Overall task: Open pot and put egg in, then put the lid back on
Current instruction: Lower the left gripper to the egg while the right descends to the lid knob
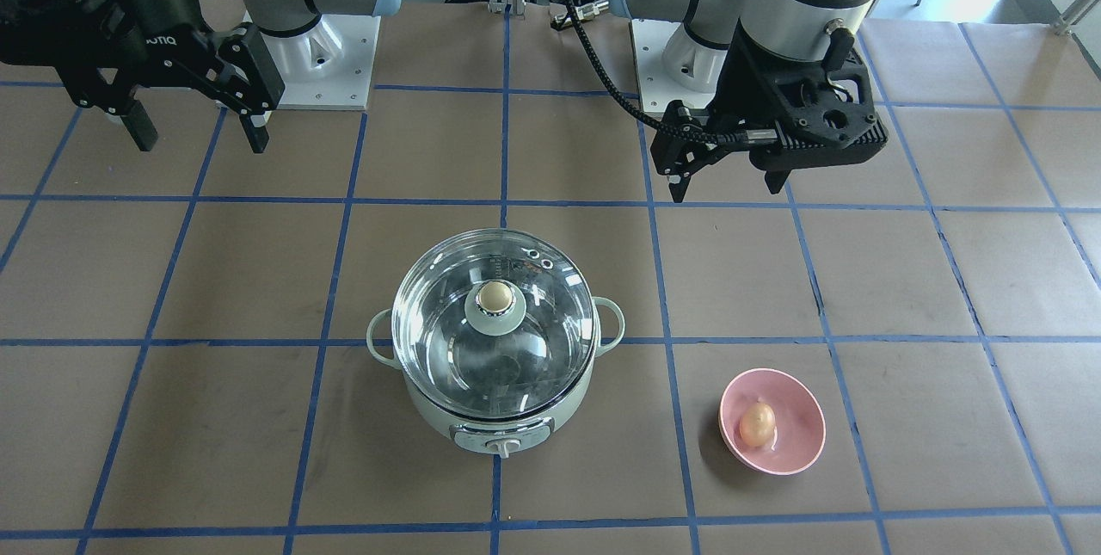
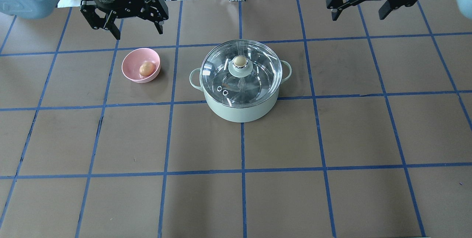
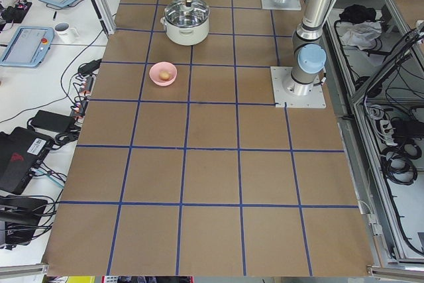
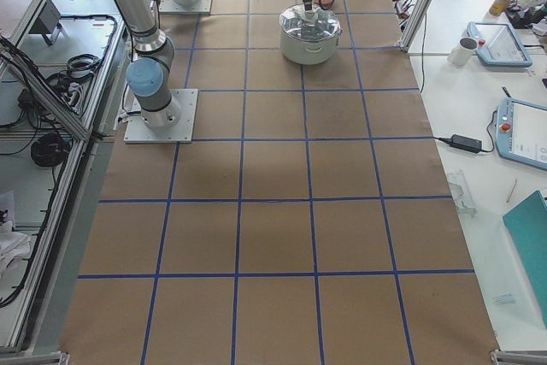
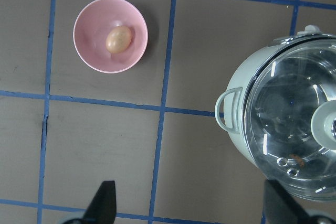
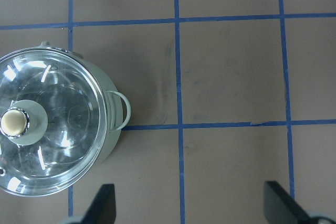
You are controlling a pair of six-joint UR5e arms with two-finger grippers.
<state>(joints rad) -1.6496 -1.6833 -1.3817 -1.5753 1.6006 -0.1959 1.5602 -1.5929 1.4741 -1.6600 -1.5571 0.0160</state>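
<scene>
The mint-green pot (image 2: 239,110) stands mid-table with the glass lid (image 2: 258,83) on it, beige knob (image 2: 239,61) on top. The tan egg (image 2: 146,68) lies in a pink bowl (image 2: 133,58) to the pot's left in the overhead view. My left gripper (image 2: 139,32) is open and empty, raised beyond the bowl. My right gripper (image 2: 358,16) is open and empty, raised far right of the pot. The left wrist view shows the egg (image 5: 118,39), the lid (image 5: 294,119) and open fingers (image 5: 105,203). The right wrist view shows the lid (image 6: 63,129) at left.
Brown paper with blue tape lines covers the table (image 2: 236,193). The arm bases (image 1: 322,47) are bolted on at the robot's edge. A bench with tablets and a mug stands along the table's side opposite the arm bases.
</scene>
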